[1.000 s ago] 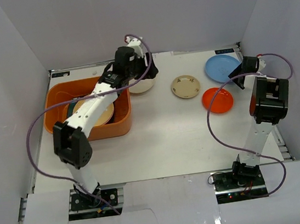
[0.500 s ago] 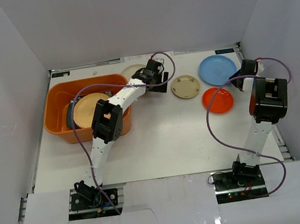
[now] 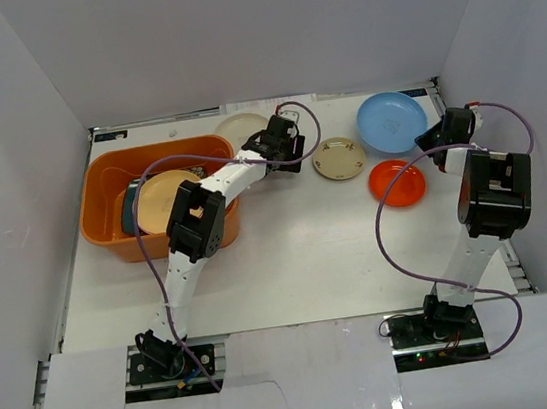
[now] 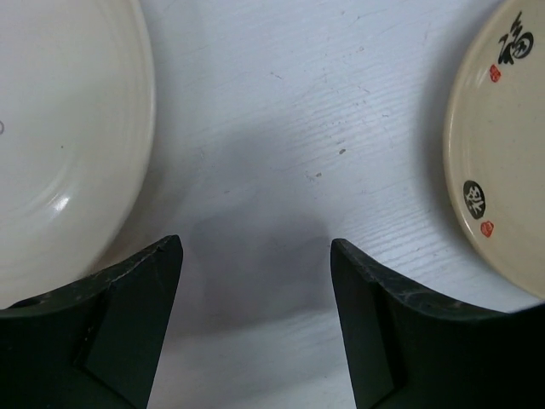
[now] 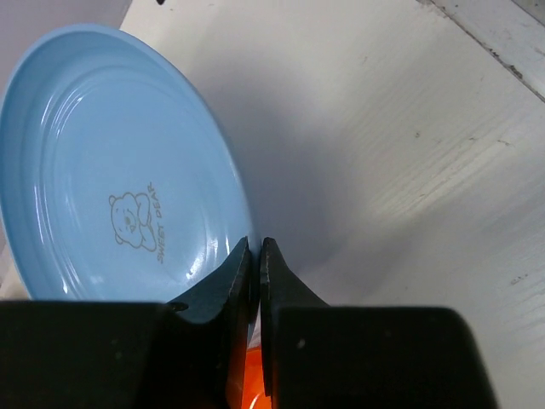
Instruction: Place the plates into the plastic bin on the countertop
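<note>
The left pincer (image 4: 255, 247) is spread wide, its two dark fingers (image 4: 128, 298) pointing down at bare white desk (image 4: 298, 111) with nothing between them. Just to one side of it lies a cream plate (image 4: 60, 128), ribbed with faint rings. To the other side lies a small tan plate (image 4: 502, 145) printed with black characters and small red marks. Neither plate touches the fingers.

In the top view this pincer (image 3: 281, 143) hangs between those two plates, just beyond the far right corner of the orange plastic bin (image 3: 198, 240). The bin stands on the left of the desk. It holds a large tan plate (image 3: 167, 200) with a teal plate (image 3: 131, 208) showing at its left edge.

The right pincer (image 5: 254, 247) is closed to a thin slit, pinching the rim of the blue plate (image 5: 128, 170). That plate bears a small bear drawing in its well and throws a soft shadow on the desk beside it. From above, the blue plate (image 3: 392, 120) sits at the far right of the desk, outside the bin. An orange plate (image 3: 397, 181) lies just nearer than it.
</note>
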